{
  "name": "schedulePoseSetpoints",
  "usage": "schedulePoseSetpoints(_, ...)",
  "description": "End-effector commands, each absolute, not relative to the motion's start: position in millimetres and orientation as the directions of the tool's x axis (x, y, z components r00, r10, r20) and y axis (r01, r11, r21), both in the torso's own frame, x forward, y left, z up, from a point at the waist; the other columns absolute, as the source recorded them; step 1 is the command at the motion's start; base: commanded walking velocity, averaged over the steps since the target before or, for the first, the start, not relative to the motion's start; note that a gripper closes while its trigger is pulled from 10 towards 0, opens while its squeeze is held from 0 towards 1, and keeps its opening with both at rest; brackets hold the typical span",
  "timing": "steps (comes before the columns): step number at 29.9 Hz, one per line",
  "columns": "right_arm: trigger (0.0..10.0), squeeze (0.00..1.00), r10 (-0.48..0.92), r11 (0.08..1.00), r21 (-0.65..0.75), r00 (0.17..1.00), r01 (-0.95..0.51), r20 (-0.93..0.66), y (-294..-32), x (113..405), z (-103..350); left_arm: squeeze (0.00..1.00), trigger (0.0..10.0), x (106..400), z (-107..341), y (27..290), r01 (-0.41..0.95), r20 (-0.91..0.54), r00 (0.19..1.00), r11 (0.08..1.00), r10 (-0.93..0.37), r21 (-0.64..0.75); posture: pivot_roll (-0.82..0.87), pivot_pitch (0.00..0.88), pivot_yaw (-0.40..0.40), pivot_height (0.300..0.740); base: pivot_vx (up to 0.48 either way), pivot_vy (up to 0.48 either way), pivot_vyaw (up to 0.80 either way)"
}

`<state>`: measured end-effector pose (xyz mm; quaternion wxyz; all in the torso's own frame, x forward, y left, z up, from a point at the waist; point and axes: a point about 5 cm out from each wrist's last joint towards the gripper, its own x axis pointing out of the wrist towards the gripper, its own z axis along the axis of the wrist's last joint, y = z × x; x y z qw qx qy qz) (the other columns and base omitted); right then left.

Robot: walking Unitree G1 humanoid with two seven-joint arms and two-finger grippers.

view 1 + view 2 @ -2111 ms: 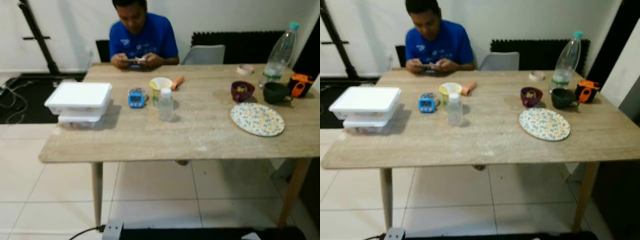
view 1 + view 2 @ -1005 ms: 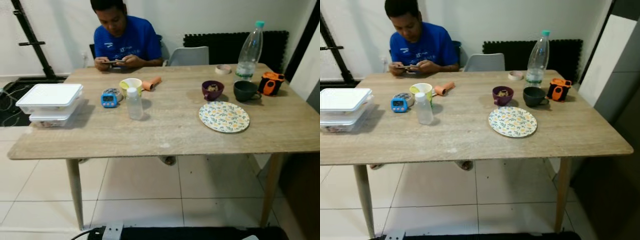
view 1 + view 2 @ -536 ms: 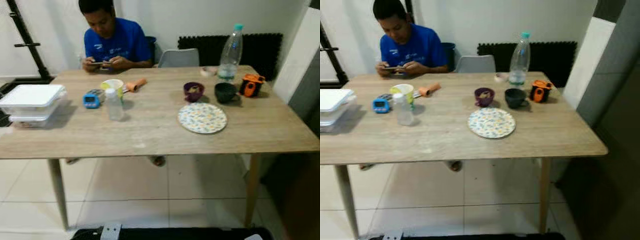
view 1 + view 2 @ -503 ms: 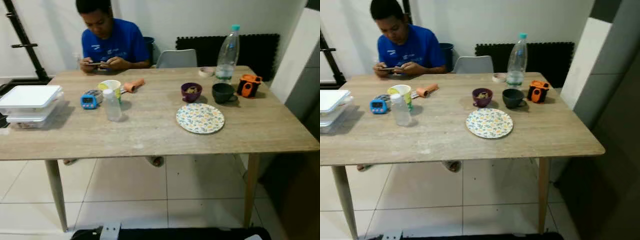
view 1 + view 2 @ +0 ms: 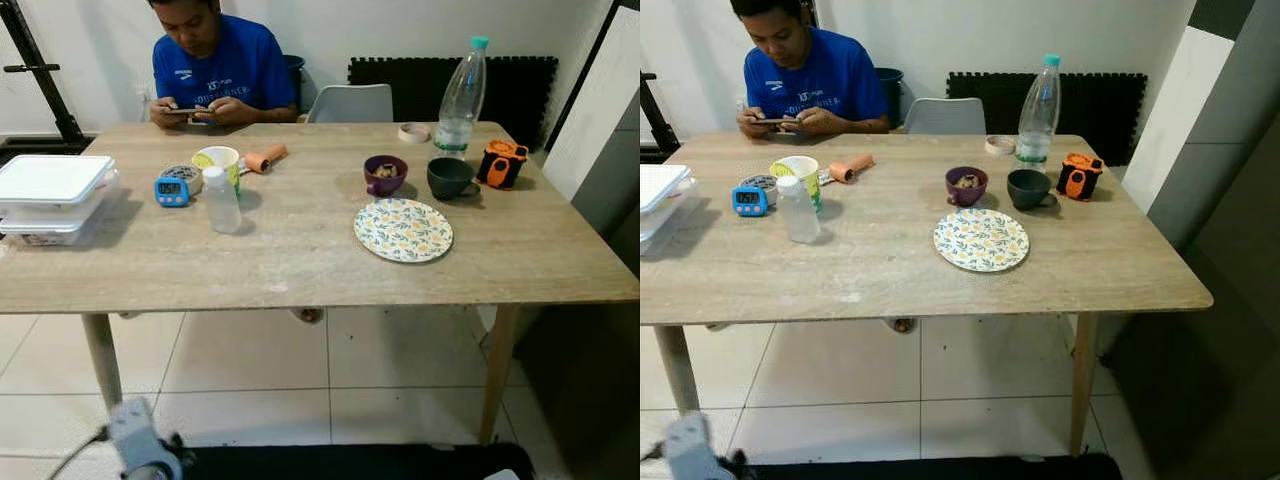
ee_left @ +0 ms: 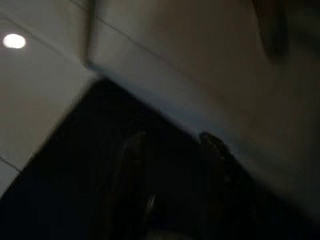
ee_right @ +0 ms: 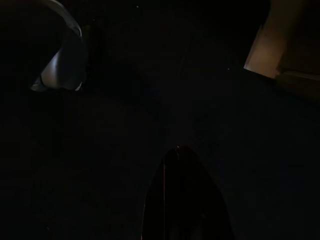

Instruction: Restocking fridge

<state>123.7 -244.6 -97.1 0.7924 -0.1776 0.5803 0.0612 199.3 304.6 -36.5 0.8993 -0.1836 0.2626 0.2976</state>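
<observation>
Stock on table (image 5: pixel 300 255), unmoved among itself since the earlier frames:
- Small clear bottle (image 5: pixel 221 200), white cap, upright, left of centre, just near of the yellow cup (image 5: pixel 220 162).
- Large water bottle (image 5: pixel 460 95), green cap, upright at the far edge, right of centre; roll of tape (image 5: pixel 413 131) just to its left.
- Two lidded white containers (image 5: pixel 50 195), stacked, at the left end.

Other items listed:
- Blue timer (image 5: pixel 171 190), left of the small bottle.
- Orange roll (image 5: pixel 265 158), lying just right of the yellow cup.
- Purple bowl (image 5: pixel 385 175) and dark mug (image 5: pixel 450 178), side by side, with the flowered plate (image 5: pixel 403 230) near of them.
- Orange-and-black object (image 5: pixel 500 163), right of the mug.

Surroundings:
- A person (image 5: pixel 215 60) in a blue shirt is seated at the far left side, both hands on a phone; a grey chair (image 5: pixel 350 103) is set to the right.
- A tall grey and white panel (image 5: pixel 1230 130) is seen at the right.

Change noted: the whole scene has been shifted by camera motion, and the table is now framed squarely. A blurred grey part is now seen further left along the near edge.

Left gripper (image 6: pixel 172 150): blurred, fingers (image 6: pixel 134 150) spread with a gap between, over pale tile and a dark surface. Right gripper (image 7: pixel 182 165): hung in darkness; its fingers' state cannot be told.
</observation>
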Motion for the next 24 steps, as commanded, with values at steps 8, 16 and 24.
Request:
schedulePoseSetpoints(8, 10.0, 0.0, -0.11, 0.921, -0.217, 0.32, -0.324, -0.941, -247, 125, -96, 1.0, 10.0, 198, 34, 395, -0.842, -0.297, 0.531, 0.452, 0.794, -0.294, -0.07, 0.034, -0.025, 0.74, 0.0, 0.0, 0.0)
schedulePoseSetpoints(16, 10.0, 0.0, -0.105, 0.918, -0.216, 0.322, -0.332, -0.941, -247, 127, -95, 1.0, 10.0, 229, 109, 426, -0.783, -0.012, 0.523, 0.475, 0.852, -0.401, -0.07, 0.04, -0.027, 0.74, 0.0, 0.0, 0.0)
schedulePoseSetpoints(24, 10.0, 0.0, -0.093, 0.896, -0.224, 0.331, -0.383, -0.939, -245, 133, -94, 1.0, 10.0, 328, 206, 365, -0.342, 0.352, 0.805, 0.858, 0.478, -0.383, -0.07, 0.107, -0.034, 0.74, 0.0, 0.0, 0.0)
